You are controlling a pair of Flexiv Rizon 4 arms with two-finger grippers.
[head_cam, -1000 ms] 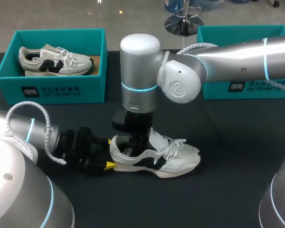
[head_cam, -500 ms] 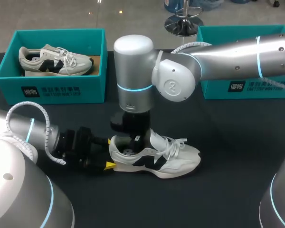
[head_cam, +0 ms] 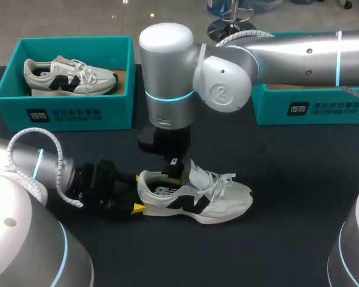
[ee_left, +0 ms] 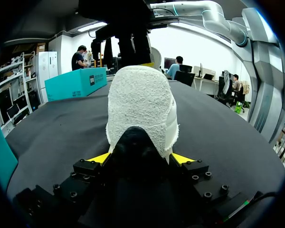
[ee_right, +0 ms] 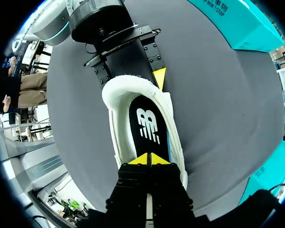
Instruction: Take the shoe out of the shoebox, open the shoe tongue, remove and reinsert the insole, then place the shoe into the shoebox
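The white shoe (head_cam: 194,200) stands on the dark table (head_cam: 287,179). Its heel sits between the left jaws, which squeeze it from both sides. The right jaws are pinched tight together, just above the shoe's black insole (ee_right: 147,126).

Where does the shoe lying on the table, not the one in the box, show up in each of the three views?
Head view: shoe in the picture's lower middle, toe to the right.
Left wrist view: shoe heel-on, between the left gripper's fingers.
Right wrist view: shoe from above, under the right gripper, insole showing.
Shared landmark: the left gripper clamped on the heel, in all three.
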